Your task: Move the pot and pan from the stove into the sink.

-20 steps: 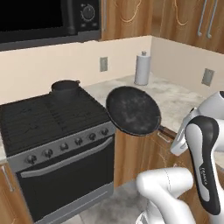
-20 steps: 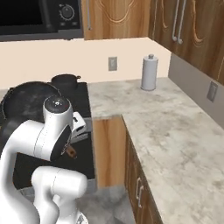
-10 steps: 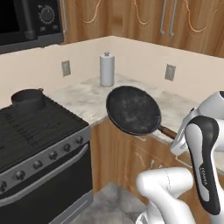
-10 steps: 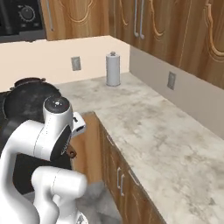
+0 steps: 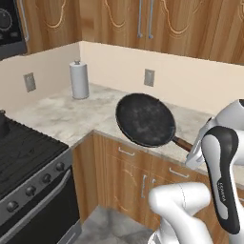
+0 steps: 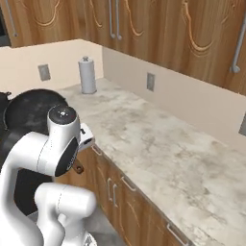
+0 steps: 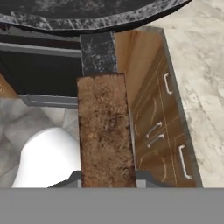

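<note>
The base has driven on along the desk: the stove, which lay wide across the left base view a second ago, now sits at that view's left edge, while the corner of the desk and its paper towel roll have slid left past the middle. The pan has kept its place ahead of the arm through all of this.

Farthest to the gripper's left is the stove, with the pot cut by the frame edge on its back grates. Next comes the pan, held up in the air, tilted with its speckled inside facing the camera, out in front of the cabinet doors and level with the desk edge. Its brown handle runs down and right into the gripper, tucked just behind the white forearm.

In the hand view the handle runs straight up from between the gripper's tips to the pan's dark rim, so the gripper is pinching the handle near its end. To the right of it there, cabinet fronts and marbled desk stretch away.
</note>
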